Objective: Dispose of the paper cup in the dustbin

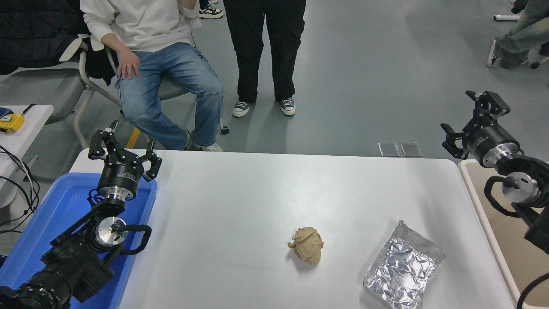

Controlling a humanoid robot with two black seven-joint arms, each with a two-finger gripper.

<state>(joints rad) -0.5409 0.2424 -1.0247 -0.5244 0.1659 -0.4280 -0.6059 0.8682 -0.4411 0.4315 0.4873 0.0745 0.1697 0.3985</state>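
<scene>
The right gripper (472, 118) is held with fingers spread and empty — the dustbin (472, 189) lies just below them. The left gripper (124, 148) is parked above the blue tray (51, 214), fingers likewise apart.

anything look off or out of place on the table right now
No paper cup shows anywhere. The table holds only a crumpled brown paper ball and a wrinkled foil bag. The right gripper is open and empty, above the bin's far corner.
</scene>
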